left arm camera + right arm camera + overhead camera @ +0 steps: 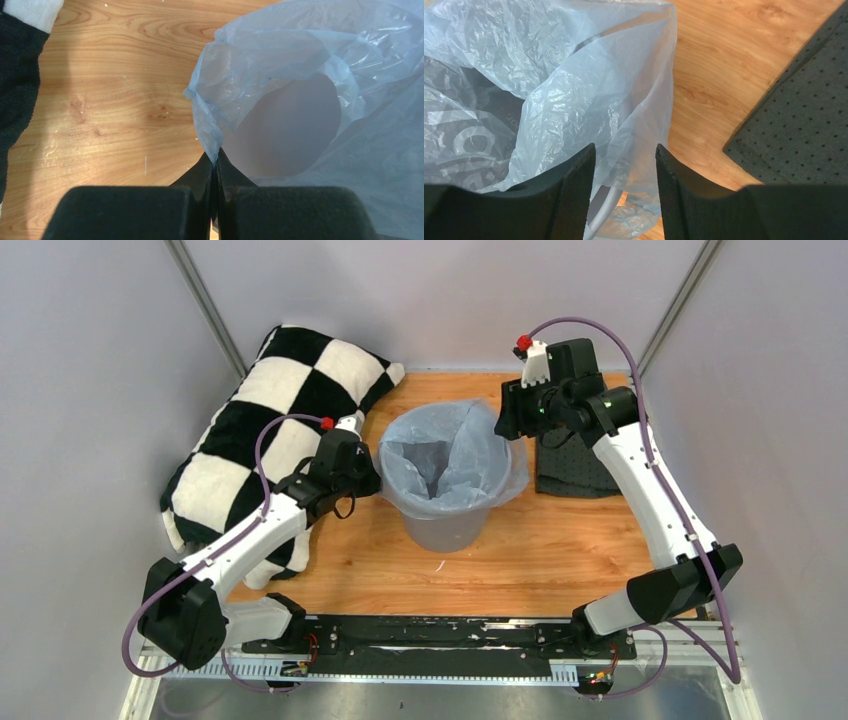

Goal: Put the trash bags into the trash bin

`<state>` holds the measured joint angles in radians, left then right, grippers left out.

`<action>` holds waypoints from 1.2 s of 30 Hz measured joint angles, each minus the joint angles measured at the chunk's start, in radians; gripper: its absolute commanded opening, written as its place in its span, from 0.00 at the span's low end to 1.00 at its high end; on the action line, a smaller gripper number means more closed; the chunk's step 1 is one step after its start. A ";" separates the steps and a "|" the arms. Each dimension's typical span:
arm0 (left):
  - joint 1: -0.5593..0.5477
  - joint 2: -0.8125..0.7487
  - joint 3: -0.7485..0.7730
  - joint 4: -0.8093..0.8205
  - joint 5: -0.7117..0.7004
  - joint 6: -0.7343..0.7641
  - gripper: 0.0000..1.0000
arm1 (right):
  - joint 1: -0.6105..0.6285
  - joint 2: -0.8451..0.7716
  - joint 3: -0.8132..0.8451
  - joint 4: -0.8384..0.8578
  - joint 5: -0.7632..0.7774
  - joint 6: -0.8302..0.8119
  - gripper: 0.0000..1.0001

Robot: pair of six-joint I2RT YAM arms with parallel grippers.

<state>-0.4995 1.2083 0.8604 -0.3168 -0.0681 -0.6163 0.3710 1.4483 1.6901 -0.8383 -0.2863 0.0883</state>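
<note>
Trash bag (470, 440) sits inside the bin (447, 525), edges draped over the rim. My left end effector (216, 161) pinches its edge; right end effector (625, 152) hangs open beside it. Nearly done, I reckon: only closing the right one on the bag's edge and letting go remain.

My top camera looked down from above and behind the rig, far enough to hold the whole wooden surface (560, 560) and the trash bin (445, 525). My left wrist camera sat close behind the left fingers (200, 177), facing the trash bag (300, 75) at the bin's left side. My right wrist camera, equally near, looked past the right fingers (574, 185) at the opposite side. All three shared bag and surface.
</note>
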 measured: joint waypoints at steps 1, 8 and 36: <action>0.000 0.001 0.000 0.000 0.000 0.000 0.00 | 0.002 0.000 -0.008 -0.001 0.000 -0.002 0.38; 0.000 0.005 0.003 0.000 0.004 0.000 0.00 | 0.009 0.000 -0.024 -0.008 0.018 -0.009 0.15; 0.000 0.069 0.004 0.027 0.029 0.000 0.00 | 0.005 0.013 -0.224 0.122 0.196 0.192 0.00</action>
<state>-0.4995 1.2778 0.8642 -0.2893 -0.0391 -0.6167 0.3763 1.4616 1.4666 -0.7166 -0.0898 0.2798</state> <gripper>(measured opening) 0.002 0.001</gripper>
